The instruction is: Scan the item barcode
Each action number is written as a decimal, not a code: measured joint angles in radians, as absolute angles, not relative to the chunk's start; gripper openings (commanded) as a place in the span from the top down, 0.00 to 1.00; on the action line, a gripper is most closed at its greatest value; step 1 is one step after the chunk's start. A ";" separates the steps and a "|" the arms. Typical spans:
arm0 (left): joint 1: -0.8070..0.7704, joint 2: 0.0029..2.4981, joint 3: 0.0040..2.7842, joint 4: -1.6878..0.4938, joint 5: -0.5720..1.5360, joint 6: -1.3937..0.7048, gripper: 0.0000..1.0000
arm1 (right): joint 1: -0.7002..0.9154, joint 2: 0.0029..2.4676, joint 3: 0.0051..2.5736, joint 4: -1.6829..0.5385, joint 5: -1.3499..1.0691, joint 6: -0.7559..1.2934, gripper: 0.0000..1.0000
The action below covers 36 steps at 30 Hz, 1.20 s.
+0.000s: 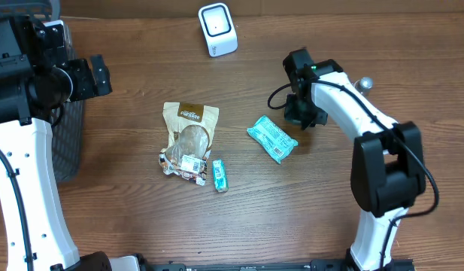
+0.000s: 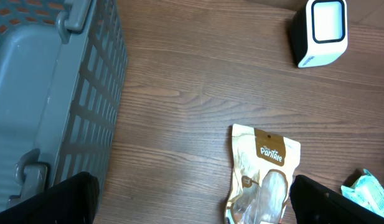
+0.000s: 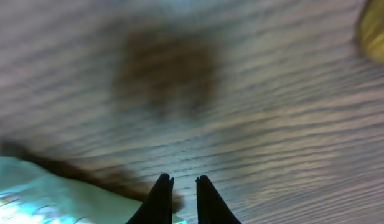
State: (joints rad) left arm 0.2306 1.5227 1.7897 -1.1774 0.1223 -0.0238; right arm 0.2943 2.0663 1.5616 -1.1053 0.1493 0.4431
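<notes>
The right end effector hangs low over the desk. Its 2 fingers are clenched almost together, with only a thin strip of wood grain showing between them and nothing in that gap. The teal packet lies flat on the desk just beside this end effector, to its left and a little nearer the robot. In the blurred right wrist view the packet's pale edge fills the lower left corner, next to the left fingertip; I cannot tell whether the 2 touch. The barcode scanner, a white upright box with a dark-framed window, stands well apart from the right end effector, farther out on the desk and to its left. A small bottle with a silver cap sits near this end effector on its right.

The left end effector is released. Its 2 fingers are spread wide at the bottom corners of its wrist view and hold nothing. It hovers at the far left of the desk with a gray basket on its left. A brown pouch printed "Pantree" lies flat to the right of this end effector, well apart from it. A small green pack lies just beside the pouch's near right corner, between the pouch and the teal packet.
</notes>
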 measured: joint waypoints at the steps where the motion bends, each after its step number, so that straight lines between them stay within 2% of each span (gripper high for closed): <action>1: 0.231 1.523 1.790 -1.177 0.122 -0.024 0.00 | 0.294 2.077 1.562 -1.112 0.142 0.443 0.88; 8: 0.231 1.523 1.790 -1.177 0.122 -0.024 0.01 | 0.295 2.111 1.562 -1.181 0.040 0.440 0.78; 19: 0.231 1.523 1.790 -1.177 0.122 -0.024 0.00 | 0.308 2.111 1.562 -1.308 -0.148 0.440 0.78; 25: 0.231 1.523 1.790 -1.177 0.122 -0.024 0.00 | 0.379 2.111 1.562 -1.320 -0.213 0.440 0.70; 28: 0.231 1.523 1.790 -1.177 0.122 -0.024 0.00 | 0.423 2.111 1.562 -1.321 -0.226 0.440 0.70; 30: 0.231 1.523 1.790 -1.177 0.122 -0.024 0.00 | 0.440 2.111 1.562 -1.328 -0.225 0.439 0.74; 34: 0.231 1.523 1.790 -1.178 0.122 -0.024 0.00 | 0.418 2.111 1.562 -1.381 -0.221 0.440 0.75; 36: 0.231 1.523 1.790 -1.177 0.122 -0.024 0.01 | 0.386 2.111 1.570 -1.403 -0.220 0.440 0.70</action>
